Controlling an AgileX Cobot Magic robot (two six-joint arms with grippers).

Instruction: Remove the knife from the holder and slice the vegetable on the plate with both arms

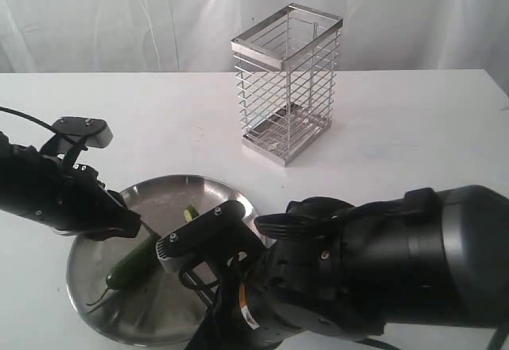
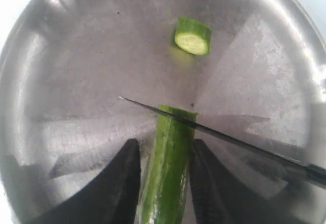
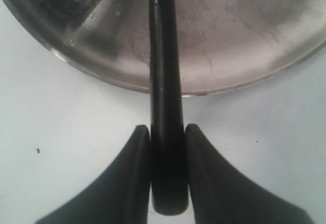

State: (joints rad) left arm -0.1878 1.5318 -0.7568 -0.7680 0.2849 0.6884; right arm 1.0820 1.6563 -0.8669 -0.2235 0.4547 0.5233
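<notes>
Only my right gripper is clamped: the left gripper [image 2: 164, 183] is closing on the vegetable [image 2: 167, 168] on the plate [image 2: 76, 56], the right gripper [image 3: 165, 152] squeezes the knife [image 2: 224, 140], whose blade lies across the vegetable's cut end. One cut slice [image 2: 192, 35] sits apart; the holder [image 1: 286, 83] stands well behind, while my right arm [image 1: 374, 270] blocks the plate's near edge.

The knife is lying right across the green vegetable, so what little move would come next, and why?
Probably a short press straight down. The knife, clamped in the right pincer, lies across the vegetable near its cut end, and the left pincer is closing on that vegetable on the plate. One slice already lies apart, so another cut seems due.
</notes>
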